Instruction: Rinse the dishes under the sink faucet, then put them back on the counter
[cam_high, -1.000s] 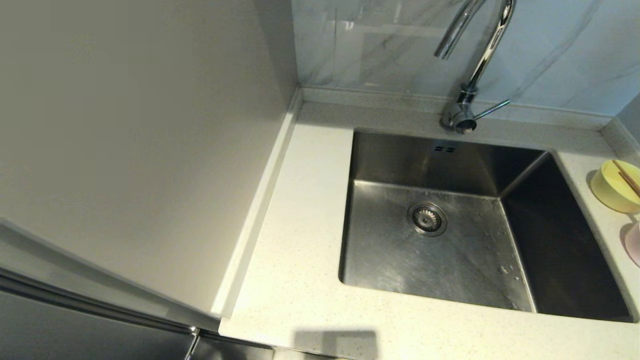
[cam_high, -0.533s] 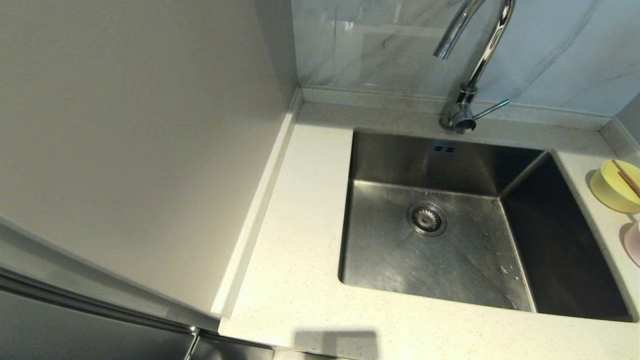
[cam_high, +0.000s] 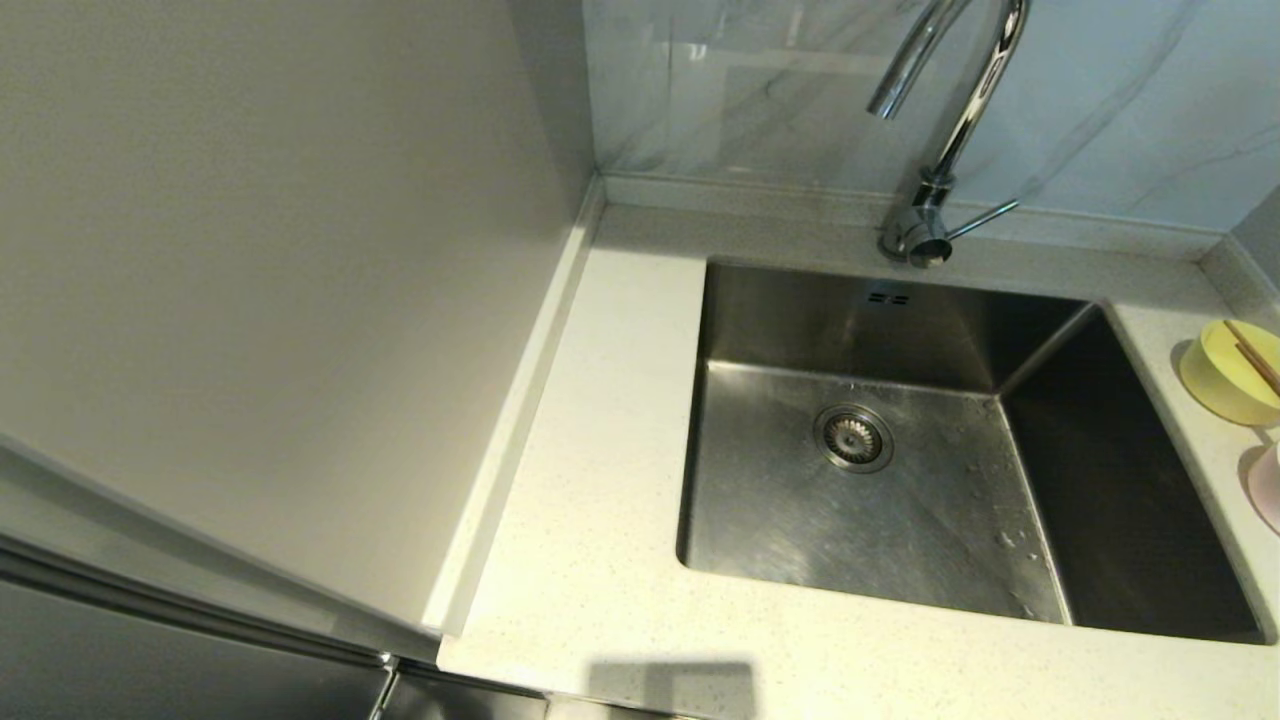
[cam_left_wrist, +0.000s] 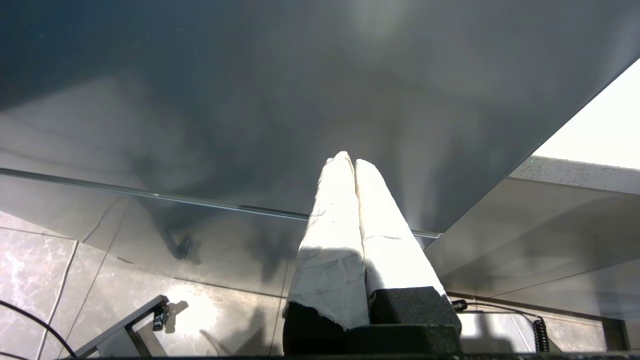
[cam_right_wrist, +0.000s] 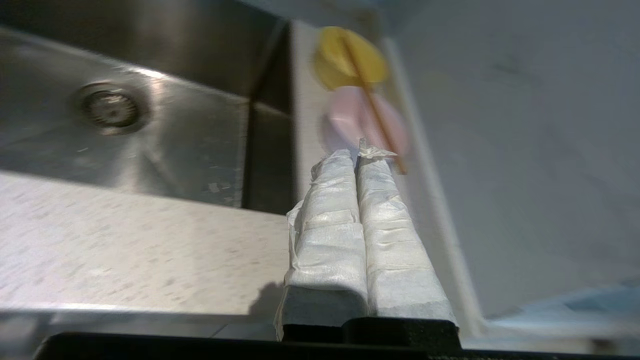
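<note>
Nothing is rinsed yet: on the table (cam_high: 600, 560) right of the sink (cam_high: 900, 520) sit the yellow bowl (cam_high: 1225, 375) and pink bowl (cam_right_wrist: 360, 120), chopsticks (cam_right_wrist: 372, 107) across them. My right end effector (cam_right_wrist: 357, 150) hovers near, fingers pressed together, empty; it must open first. My left end effector (cam_left_wrist: 350, 160), likewise closed, hangs below the table edge.

Left gripper (cam_left_wrist: 354, 162) jaws closed; right gripper (cam_right_wrist: 356, 155) seemingly likewise.

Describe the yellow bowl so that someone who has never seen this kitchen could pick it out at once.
Start at the deep rectangular stainless steel sink set in the off-white speckled stone counter. On the counter strip along the sink's right side stand two small bowls. The small yellow bowl is the one nearer the back wall, with thin brown wooden chopsticks lying across it; its neighbour, the small pale pink bowl, sits nearer the front.
</note>
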